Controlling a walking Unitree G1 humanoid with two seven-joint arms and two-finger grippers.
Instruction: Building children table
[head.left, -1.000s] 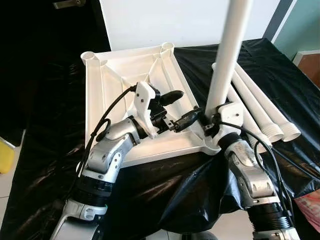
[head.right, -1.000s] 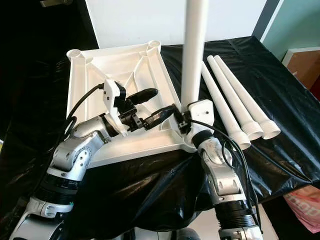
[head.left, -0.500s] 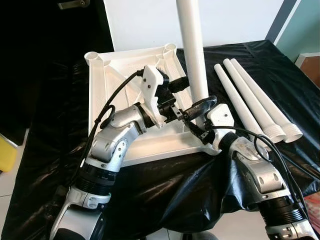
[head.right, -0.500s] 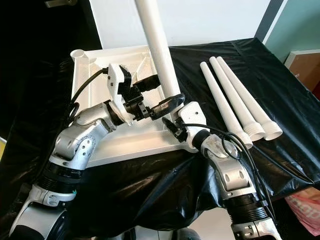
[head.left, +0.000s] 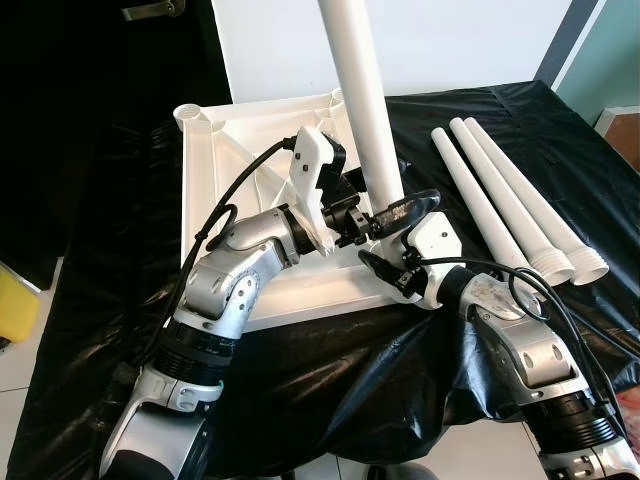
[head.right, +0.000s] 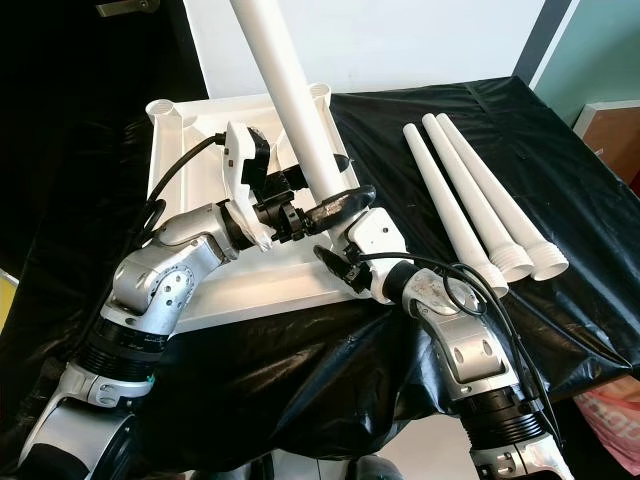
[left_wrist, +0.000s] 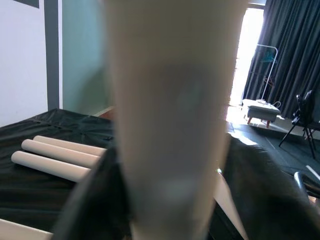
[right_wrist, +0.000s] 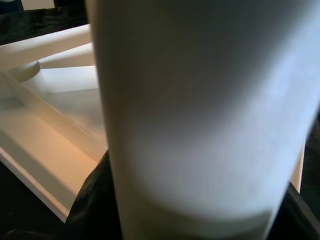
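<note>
You've got the white tabletop (head.left: 215, 165) lying upside down on the black sheet (head.left: 480, 130), ribs and corner sockets facing up, its near right corner at the table's near edge. One white leg (head.left: 365, 120) stands up out of that near right corner, leaning a little to the left as it rises past the top of the head views. Your left gripper (head.left: 385, 200) reaches in from the left and is around the leg low down, with one black finger (head.left: 405, 208) wrapped across the near side of the tube; the wrist camera shows the tube right between the fingers, but they stand open around the leg. Your right gripper (head.left: 385, 245) comes up from the near right, just below the left one, its wrist camera pressed up against the tube, but you cannot tell from these pictures whether its fingers are clamped or spread. Over to the right, three spare legs (head.left: 510, 205) lie side by side on the sheet, well apart from the tabletop, flared ends toward you.
</note>
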